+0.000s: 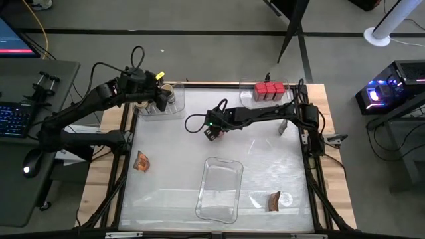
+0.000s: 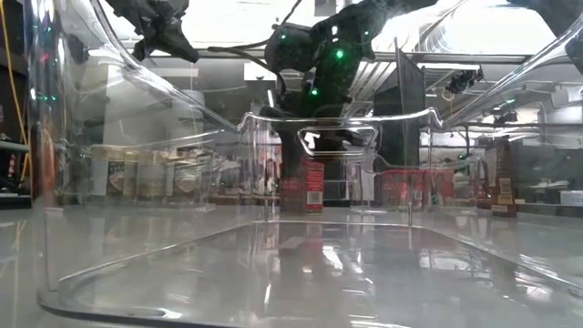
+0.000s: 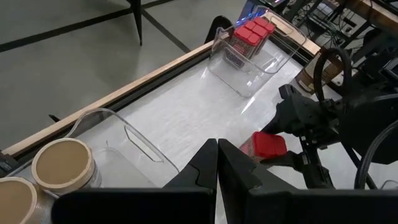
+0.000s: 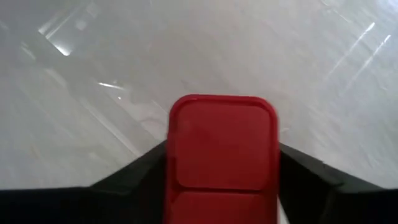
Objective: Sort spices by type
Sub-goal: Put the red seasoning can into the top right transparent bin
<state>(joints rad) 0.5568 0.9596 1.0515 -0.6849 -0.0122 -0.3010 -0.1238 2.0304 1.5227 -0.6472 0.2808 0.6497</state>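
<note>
My right gripper [image 1: 212,131] reaches to the table's middle and is shut on a red boxy container [image 2: 312,185] with a red lid [image 4: 222,143]. My left gripper [image 1: 161,101] hovers shut and empty over the clear tray [image 1: 174,111] at the far left. That tray holds round jars with tan lids [image 3: 62,165]. More red containers [image 1: 269,91] stand in a clear tray at the far right. One foil packet [image 1: 141,161] lies flat near the left edge and another [image 1: 274,201] near the right front. My right gripper pinches the red container by its lid end [image 4: 186,155], one finger [image 4: 140,167] on each of two opposite sides. The fingers come from above, pointing down. The container stays upright below them; whether its base [image 2: 312,208] rests on the table I cannot tell.
An empty clear tray [image 1: 219,189] sits at the near middle, close in front of the low camera. Open tabletop [image 1: 186,153] lies between the trays. A desk with keyboard and mouse stands beyond the table's left edge.
</note>
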